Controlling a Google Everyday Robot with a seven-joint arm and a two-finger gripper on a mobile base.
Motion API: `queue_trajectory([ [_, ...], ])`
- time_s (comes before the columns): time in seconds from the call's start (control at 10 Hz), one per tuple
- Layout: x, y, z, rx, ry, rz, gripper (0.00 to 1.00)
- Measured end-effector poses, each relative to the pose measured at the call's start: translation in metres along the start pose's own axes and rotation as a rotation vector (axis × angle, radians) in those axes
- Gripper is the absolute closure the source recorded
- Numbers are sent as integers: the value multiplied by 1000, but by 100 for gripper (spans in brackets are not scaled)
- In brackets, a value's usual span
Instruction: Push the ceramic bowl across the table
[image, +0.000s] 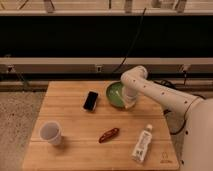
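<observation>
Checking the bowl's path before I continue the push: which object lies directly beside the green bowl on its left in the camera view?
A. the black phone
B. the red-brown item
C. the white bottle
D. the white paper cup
A: the black phone lies flat just left of the ceramic bowl, while the tool sits at the bowl's right edge and the cup, bottle and red-brown item lie nearer the table's front edge.

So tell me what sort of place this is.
Probably a robot test lab: a bare butcher-block table holding unrelated props, cables along the dark wall behind, and the arm's end effector at the ceramic bowl.
</observation>
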Motion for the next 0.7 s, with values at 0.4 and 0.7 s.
queue_trajectory([
  [0.4,-23,1,0,-26,3,-92,100],
  [0.7,-46,-4,1,-43,-2,-151,100],
])
